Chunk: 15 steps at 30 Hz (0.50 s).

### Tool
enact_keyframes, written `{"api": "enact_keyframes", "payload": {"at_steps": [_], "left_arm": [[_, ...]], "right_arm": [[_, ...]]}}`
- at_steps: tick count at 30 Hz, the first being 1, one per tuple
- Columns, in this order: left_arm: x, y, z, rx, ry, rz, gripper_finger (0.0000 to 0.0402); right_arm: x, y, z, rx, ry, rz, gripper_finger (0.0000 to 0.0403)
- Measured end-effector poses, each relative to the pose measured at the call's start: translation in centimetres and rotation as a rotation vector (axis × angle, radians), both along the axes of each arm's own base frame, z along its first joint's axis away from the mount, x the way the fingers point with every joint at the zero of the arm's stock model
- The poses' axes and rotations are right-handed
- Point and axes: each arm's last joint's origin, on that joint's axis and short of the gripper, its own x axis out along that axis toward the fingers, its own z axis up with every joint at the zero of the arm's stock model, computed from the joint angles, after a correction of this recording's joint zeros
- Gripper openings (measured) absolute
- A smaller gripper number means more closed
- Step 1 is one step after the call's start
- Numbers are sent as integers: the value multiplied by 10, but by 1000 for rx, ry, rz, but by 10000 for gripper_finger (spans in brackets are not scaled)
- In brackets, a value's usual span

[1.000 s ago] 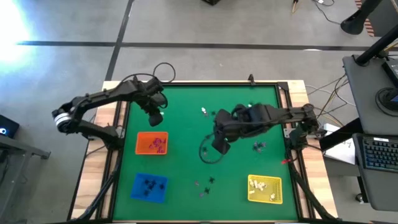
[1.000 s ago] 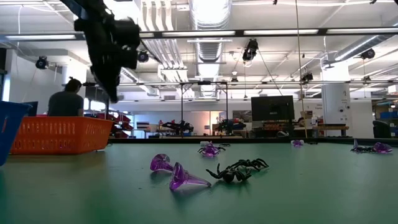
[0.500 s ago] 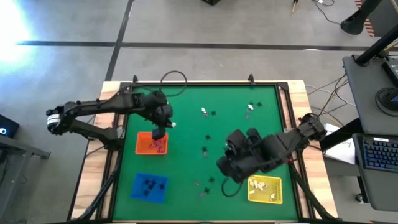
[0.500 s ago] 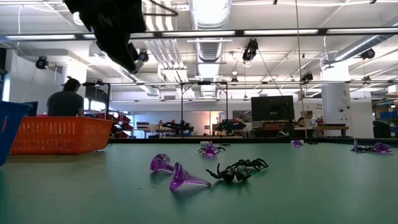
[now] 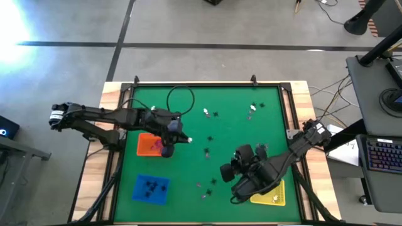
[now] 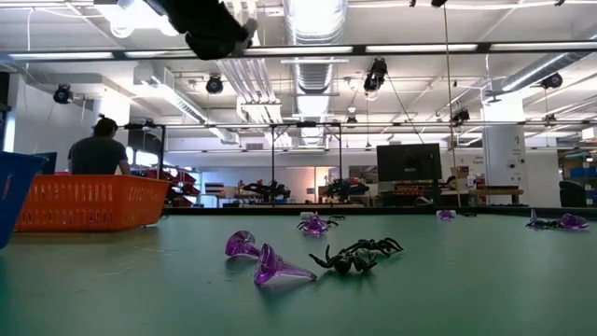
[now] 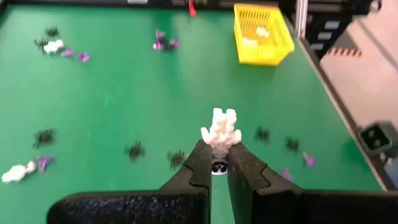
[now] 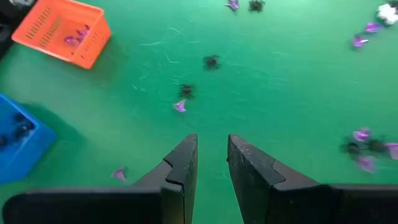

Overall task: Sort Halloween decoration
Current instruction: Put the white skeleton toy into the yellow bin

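While white trinket is pinched in left gripper, raised above mat near orange tray, carry to yellow tray is judged underway. Right gripper, fingers slightly parted, nothing held, is hung beside yellow tray.

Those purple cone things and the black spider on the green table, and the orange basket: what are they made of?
The purple cones look like glossy, see-through plastic: light glints on them and passes through. The black spider seems shiny moulded plastic, though soft rubber is possible. The orange basket looks like matte rigid plastic, with slotted walls. The green table appears covered in a dull, felt-like mat.
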Motion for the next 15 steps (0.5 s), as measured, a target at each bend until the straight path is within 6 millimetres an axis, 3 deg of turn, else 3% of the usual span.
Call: {"api": "enact_keyframes", "payload": {"at_steps": [8,11,15], "left_arm": [[23,-5,-3,-19,-115,32,1],[29,-5,-5,-22,-132,34,1],[33,-5,-7,-26,-140,35,1]], "right_arm": [[23,8,-21,-113,-154,153,56],[30,4,-23,-166,-116,238,50],[36,-8,-22,-207,-125,192,49]]}}
